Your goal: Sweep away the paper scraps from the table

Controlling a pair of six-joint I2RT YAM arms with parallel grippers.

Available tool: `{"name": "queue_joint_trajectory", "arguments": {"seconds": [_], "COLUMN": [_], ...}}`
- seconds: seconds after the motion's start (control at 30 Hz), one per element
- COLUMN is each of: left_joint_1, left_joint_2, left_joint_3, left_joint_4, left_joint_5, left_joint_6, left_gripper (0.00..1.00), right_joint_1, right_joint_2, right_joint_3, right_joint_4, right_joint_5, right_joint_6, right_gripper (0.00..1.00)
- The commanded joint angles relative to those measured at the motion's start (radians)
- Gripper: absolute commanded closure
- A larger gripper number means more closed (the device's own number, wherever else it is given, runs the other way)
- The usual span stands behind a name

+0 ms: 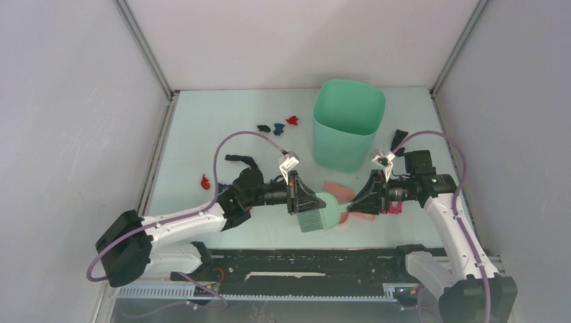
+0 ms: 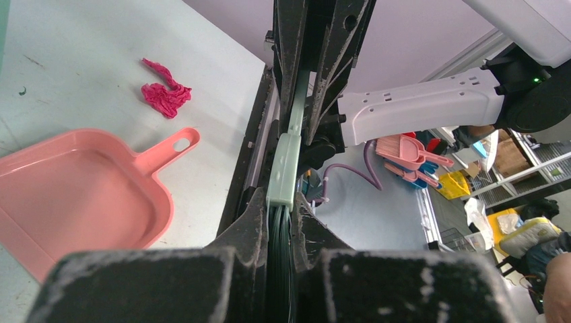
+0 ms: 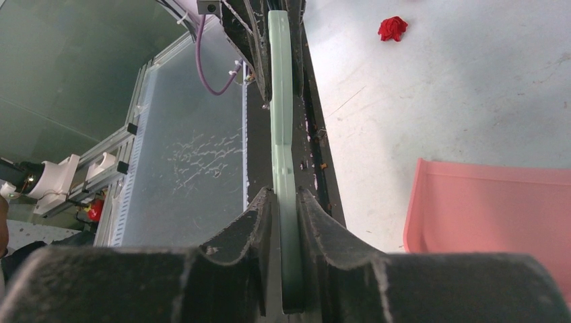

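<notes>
Both claws hold the same thing, as we read it. Our left claw (image 1: 304,202) is clenched on the green hand brush (image 1: 318,212) near its bristles. Our right claw (image 1: 361,197) is clamped on that brush's handle, which both wrist views show edge-on between the fingers. The two claws face each other well above the table (image 1: 202,141). We see the pink dustpan (image 2: 81,202) lying flat on the table below them.

The paper scraps (image 1: 292,120) lie loose on the surface. A magenta one (image 2: 165,93) sits just beyond the dustpan's handle, beside our right wrist, and a red one (image 1: 205,180) lies well off to the left. A black bit (image 1: 263,128) and a dark blue bit (image 1: 278,127) cluster with another red one, left of the upright mint-green bin (image 1: 348,124).
</notes>
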State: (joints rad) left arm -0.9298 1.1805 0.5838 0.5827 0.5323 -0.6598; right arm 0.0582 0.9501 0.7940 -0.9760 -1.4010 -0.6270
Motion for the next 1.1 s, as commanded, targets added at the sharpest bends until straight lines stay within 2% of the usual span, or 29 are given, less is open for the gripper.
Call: {"name": "queue_joint_trajectory", "arguments": {"seconds": [0.0, 0.1, 0.23, 0.33, 0.47, 0.57, 0.8, 1.07], "left_joint_1": [0.006, 0.006, 0.003, -0.018, -0.064, -0.08, -0.109, -0.116], "left_joint_2": [0.021, 0.033, 0.036, 0.032, 0.038, 0.044, 0.037, 0.045], "left_joint_3": [0.01, 0.02, 0.048, 0.121, 0.233, 0.294, 0.348, 0.38], "left_joint_4": [0.029, 0.018, -0.058, -0.283, -0.531, -0.618, -0.677, -0.678], "left_joint_5": [0.023, 0.044, 0.057, 0.051, 0.039, 0.054, 0.068, 0.089], "left_joint_6": [-0.014, -0.018, 0.024, 0.131, 0.271, 0.312, 0.333, 0.326], "left_gripper": [1.0, 1.0, 1.0, 1.0, 1.0, 1.0, 1.0, 1.0], "right_joint_1": [-0.006, -0.006, 0.003, 0.048, 0.212, 0.298, 0.318, 0.324], "right_joint_2": [-0.001, 0.002, -0.012, -0.06, -0.154, -0.157, 0.005, 0.052], "right_joint_3": [0.045, 0.045, 0.045, 0.045, 0.045, 0.063, 0.157, 0.156], "right_joint_4": [-0.007, -0.007, -0.018, 0.009, 0.185, 0.264, 0.115, 0.138], "right_joint_5": [-0.031, -0.027, 0.016, 0.099, 0.284, 0.39, 0.284, 0.191], "right_joint_6": [-0.017, -0.021, -0.065, -0.082, 0.082, 0.158, 0.09, 0.138], "right_gripper": [0.72, 0.71, 0.57, 0.46, 0.42, 0.44, 0.6, 0.63]}}
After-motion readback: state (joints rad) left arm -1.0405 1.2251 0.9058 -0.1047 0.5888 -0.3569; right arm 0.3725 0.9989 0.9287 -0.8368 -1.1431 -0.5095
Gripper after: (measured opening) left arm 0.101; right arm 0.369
